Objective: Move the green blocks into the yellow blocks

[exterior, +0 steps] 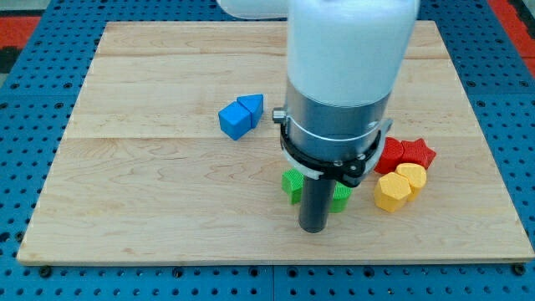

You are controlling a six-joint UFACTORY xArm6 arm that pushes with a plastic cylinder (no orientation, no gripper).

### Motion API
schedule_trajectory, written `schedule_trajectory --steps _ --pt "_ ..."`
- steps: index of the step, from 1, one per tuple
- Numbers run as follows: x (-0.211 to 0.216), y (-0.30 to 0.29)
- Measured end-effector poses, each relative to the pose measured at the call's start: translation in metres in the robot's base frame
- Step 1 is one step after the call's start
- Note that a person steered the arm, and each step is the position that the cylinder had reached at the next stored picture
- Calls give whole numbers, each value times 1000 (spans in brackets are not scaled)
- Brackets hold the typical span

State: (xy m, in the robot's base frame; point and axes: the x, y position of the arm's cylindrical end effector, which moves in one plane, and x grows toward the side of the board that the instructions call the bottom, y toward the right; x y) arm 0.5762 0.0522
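My tip (313,227) rests on the board at the view's lower middle. A green star-shaped block (292,183) shows just left of the rod, partly hidden by it. A second green block (341,197) peeks out on the rod's right side, its shape hidden. Two yellow blocks sit to the right: a hexagonal one (391,192) and a rounder one (412,176) touching it behind. The green blocks stand a short gap left of the yellow ones.
Two red blocks, a round one (389,155) and a star (418,153), sit just above the yellow blocks. A blue cube (235,121) and a blue triangular block (252,105) touch at the upper middle. The wooden board (150,201) lies on a blue pegboard.
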Motion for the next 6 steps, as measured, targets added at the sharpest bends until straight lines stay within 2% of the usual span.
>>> schedule_trajectory --steps 1,2,3,4,5,6 --pt "-36 46" --pt "9 19" --pt "-10 -67" --pt "-53 -42" --pt "-36 40" --pt "-60 -59"
